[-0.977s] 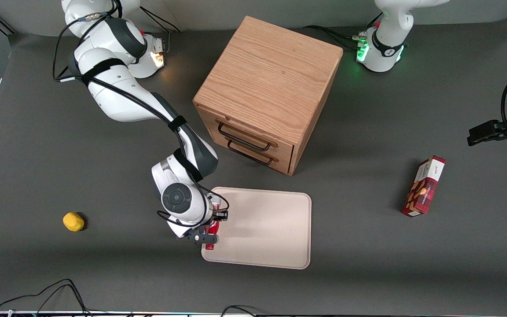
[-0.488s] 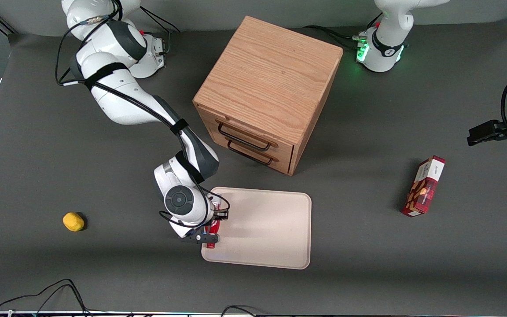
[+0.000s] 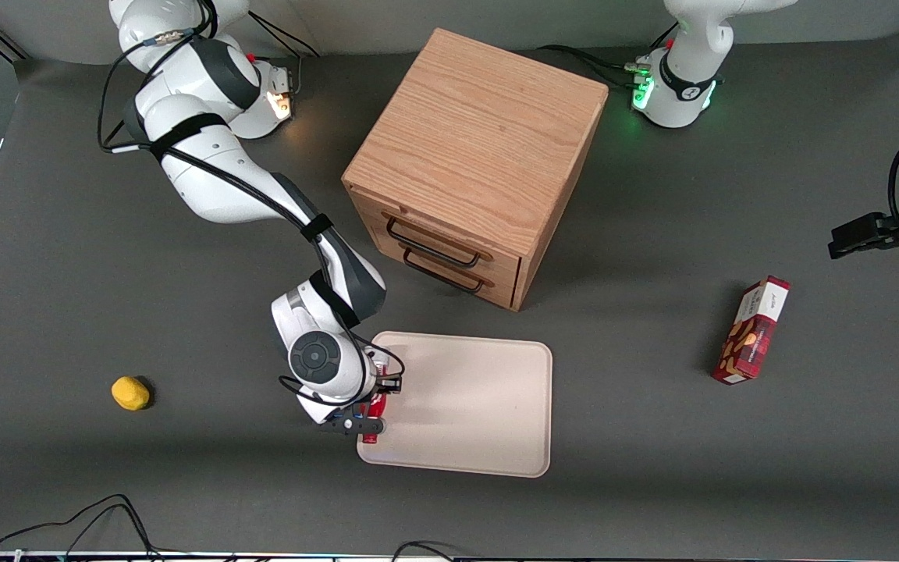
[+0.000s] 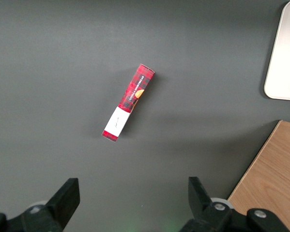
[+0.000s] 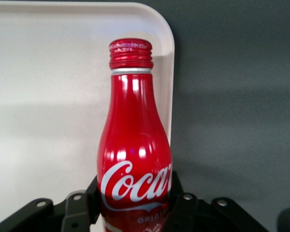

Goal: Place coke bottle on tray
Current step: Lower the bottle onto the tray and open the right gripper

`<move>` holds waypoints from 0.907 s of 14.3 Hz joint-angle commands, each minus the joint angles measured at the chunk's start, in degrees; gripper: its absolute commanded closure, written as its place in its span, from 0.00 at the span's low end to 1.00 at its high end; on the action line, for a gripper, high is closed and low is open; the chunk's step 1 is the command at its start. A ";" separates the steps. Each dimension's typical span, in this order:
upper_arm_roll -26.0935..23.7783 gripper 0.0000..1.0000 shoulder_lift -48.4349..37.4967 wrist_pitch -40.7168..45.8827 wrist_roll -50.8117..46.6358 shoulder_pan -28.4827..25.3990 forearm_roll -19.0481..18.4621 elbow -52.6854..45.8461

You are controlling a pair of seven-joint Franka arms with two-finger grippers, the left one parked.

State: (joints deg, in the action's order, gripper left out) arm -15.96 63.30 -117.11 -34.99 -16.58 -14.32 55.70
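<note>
- We see the claw clamped on the coke bottle, lying lengthwise, cap toward the front camera, over the tray edge.
- White "Coca" script reads on it.

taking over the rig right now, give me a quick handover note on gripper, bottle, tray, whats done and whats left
Gripper: shut on the coke bottle, over the tray edge nearest the working arm's end of the table.
Coke bottle: held lying level, cap toward the front camera, down at the tray's rim.
Done: bottle grasped and carried to the tray.
Left: open, withdraw.
</note>
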 commanded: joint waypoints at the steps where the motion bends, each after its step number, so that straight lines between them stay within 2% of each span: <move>1: 0.76 0.13 0.86 -0.23 1.24 -0.73 1.23 -2.35; 2: 0.76 0.00 0.86 -0.23 1.16 -0.73 1.23 -2.35; 13: 0.76 0.00 -0.10 0.56 0.98 -0.65 1.23 -2.35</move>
State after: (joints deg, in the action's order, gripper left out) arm -15.97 63.29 -117.14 -34.99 -16.59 -14.32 55.20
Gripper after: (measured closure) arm 0.000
